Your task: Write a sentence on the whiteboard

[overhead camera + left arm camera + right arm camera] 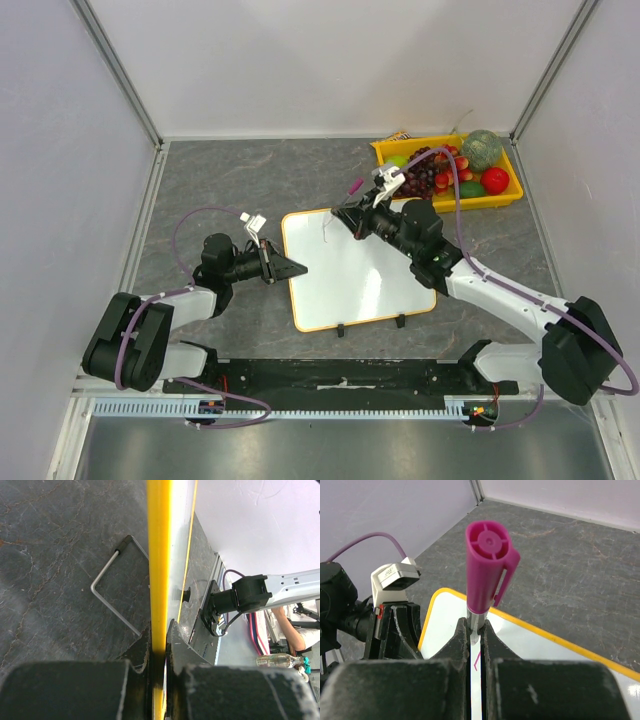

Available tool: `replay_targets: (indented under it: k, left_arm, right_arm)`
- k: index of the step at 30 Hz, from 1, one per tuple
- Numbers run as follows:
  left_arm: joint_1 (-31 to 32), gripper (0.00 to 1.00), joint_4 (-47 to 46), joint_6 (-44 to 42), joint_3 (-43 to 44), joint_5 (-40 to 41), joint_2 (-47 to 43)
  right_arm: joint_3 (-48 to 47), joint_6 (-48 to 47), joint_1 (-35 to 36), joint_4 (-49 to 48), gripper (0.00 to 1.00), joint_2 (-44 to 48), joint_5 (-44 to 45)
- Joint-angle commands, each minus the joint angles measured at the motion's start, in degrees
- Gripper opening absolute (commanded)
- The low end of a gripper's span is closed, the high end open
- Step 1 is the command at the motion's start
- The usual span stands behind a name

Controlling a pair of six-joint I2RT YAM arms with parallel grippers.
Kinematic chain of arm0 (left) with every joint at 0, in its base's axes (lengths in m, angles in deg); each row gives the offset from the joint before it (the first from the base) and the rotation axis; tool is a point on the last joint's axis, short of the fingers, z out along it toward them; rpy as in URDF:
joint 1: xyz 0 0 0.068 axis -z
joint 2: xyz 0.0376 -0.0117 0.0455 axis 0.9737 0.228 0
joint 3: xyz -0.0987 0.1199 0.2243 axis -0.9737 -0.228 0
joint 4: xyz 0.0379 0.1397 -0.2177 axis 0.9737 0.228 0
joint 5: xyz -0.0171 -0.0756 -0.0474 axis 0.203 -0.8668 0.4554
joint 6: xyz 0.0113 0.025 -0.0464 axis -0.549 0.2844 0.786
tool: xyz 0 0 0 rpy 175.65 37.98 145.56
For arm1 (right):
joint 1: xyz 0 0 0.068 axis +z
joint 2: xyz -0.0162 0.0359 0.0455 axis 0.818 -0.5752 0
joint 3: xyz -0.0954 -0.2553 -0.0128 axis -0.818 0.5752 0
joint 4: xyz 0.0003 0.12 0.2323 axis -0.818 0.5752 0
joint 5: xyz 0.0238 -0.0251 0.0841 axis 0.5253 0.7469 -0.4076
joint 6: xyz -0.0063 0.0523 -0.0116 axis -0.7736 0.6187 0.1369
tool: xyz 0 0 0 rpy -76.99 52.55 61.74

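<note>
The whiteboard [355,275], white with an orange-yellow rim, lies tilted in the middle of the grey table, its two black clips on the near edge. My left gripper [297,268] is shut on its left rim, and the yellow rim [159,555] runs between the jaws in the left wrist view. My right gripper [352,213] is shut on a marker [487,565] with a magenta cap on its back end, held over the board's far left corner. Of the sentence, only a short pink stroke [478,660] shows under the pen; it is a faint mark [325,229] from above.
A yellow tray [445,204] of fruit stands at the far right, just behind the right arm. A bent wire stand [107,587] shows under the board's edge. Pale walls enclose the table on the left, far and right sides.
</note>
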Motion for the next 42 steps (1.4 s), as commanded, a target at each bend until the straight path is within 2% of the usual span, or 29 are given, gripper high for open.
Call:
replay_targets:
  k: [1, 18, 42]
  left_arm:
    - [0.0, 0.02, 7.5, -10.2, -0.7, 10.0, 2.2]
    - [-0.1, 0.02, 7.4, -10.1, -0.7, 10.0, 2.1]
    - [-0.1, 0.02, 7.5, -10.4, -0.6, 9.8, 2.2]
  right_arm:
    - [-4.0, -0.3, 0.1, -1.2, 0.0, -2.0, 2.4]
    - [-4.9, -0.5, 0.0, 0.2, 0.0, -5.4, 3.4]
    - [-3.3, -1.5, 0.0, 6.0, 0.0, -2.7, 10.2]
